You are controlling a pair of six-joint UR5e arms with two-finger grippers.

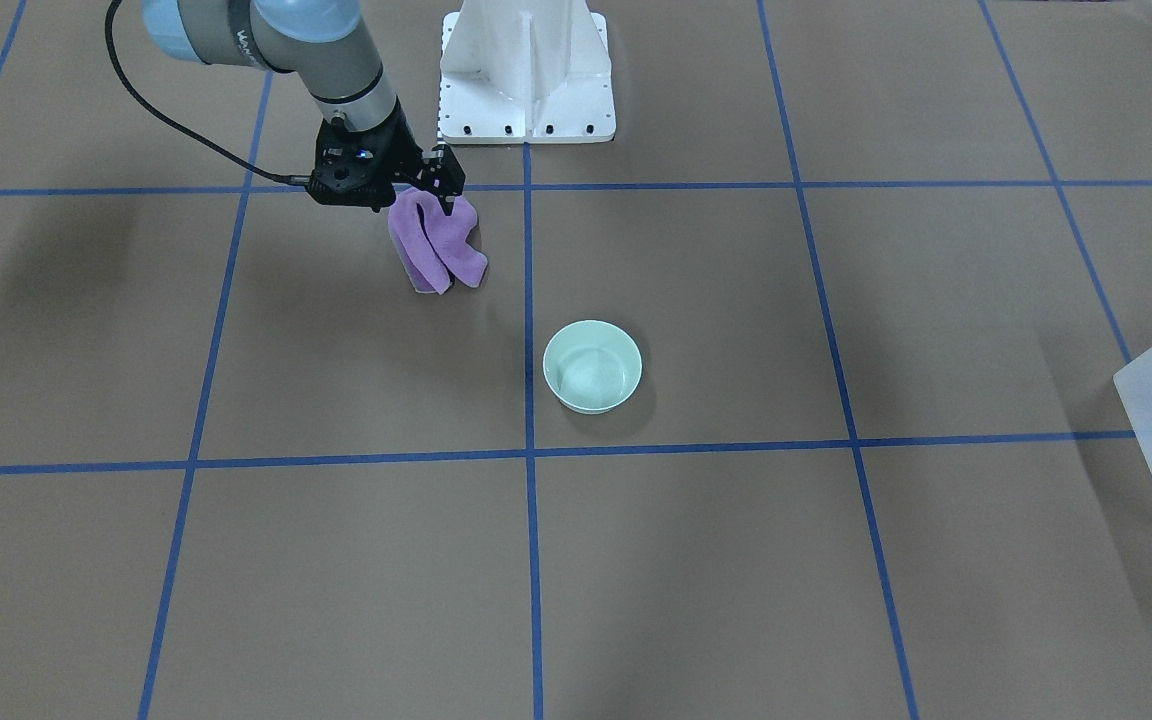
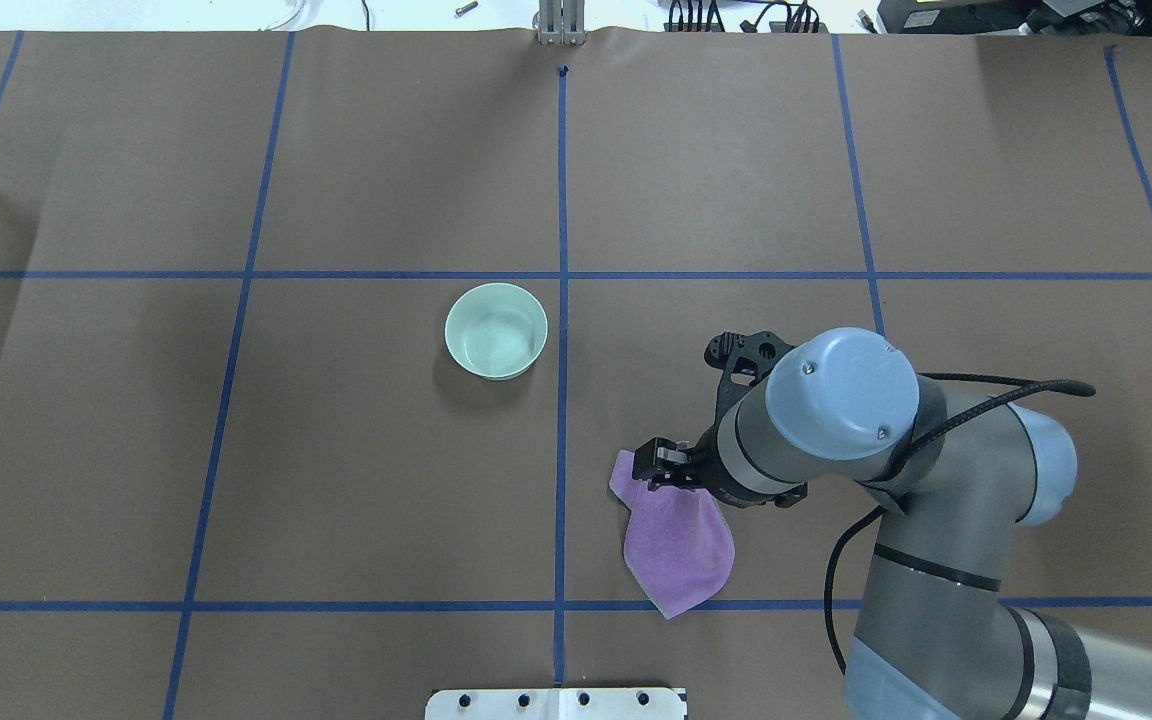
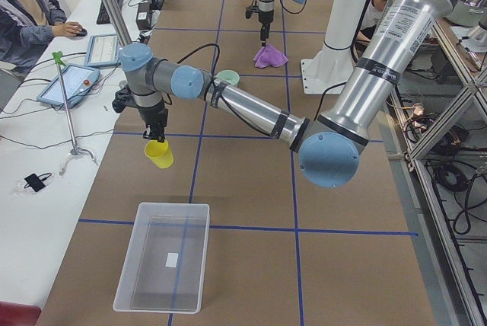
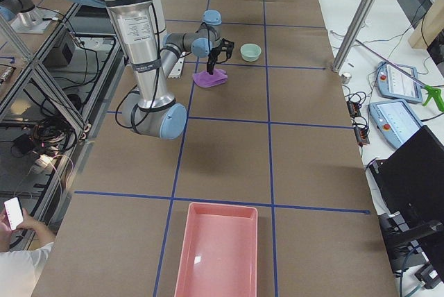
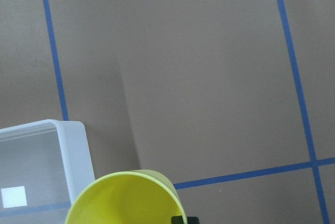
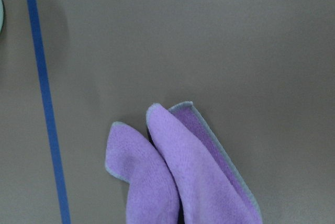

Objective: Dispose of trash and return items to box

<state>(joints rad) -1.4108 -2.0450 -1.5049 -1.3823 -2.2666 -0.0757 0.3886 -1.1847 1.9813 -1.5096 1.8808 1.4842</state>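
My left gripper is shut on the yellow cup and holds it in the air just short of the frosted-white box. In the left wrist view the cup's rim sits beside the box's corner, with one black fingertip at its edge. The mint-green bowl stands upright and empty near the table's middle; it also shows in the overhead view. My right gripper is open above a purple cloth, which lies on the table.
The white robot base stands at the table's robot side. A pink tray lies at the table's end on my right. An operator sits at a side desk toward the tray end. Blue tape lines grid the brown table.
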